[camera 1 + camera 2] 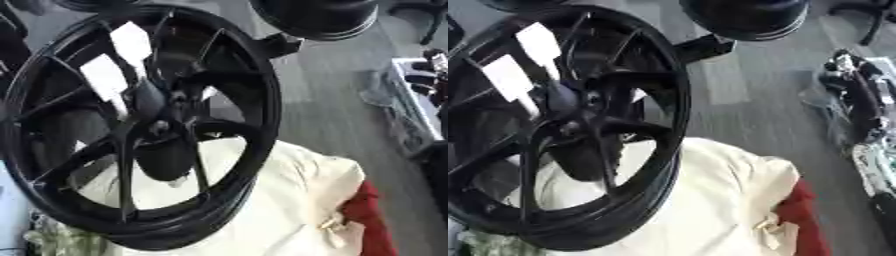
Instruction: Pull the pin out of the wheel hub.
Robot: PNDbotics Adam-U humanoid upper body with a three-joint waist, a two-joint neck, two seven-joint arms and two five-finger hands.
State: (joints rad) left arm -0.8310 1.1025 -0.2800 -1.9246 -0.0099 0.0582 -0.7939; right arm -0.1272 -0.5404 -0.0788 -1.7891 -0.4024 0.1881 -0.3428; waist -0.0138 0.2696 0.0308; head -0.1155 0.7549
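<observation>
A large black spoked wheel [140,125] stands tilted on its rim, filling the left of the scene and leaning on a cream cloth [289,200], probably as padding. Its hub [162,117] faces the viewer at the wheel's centre; no pin can be made out there. A dark robot hand [859,100] shows at the far right edge; whether its fingers are spread or curled cannot be told.

Wheel hub [162,107] blurred, pin indistinguishable; rim's left side cut off by the frame edge
</observation>
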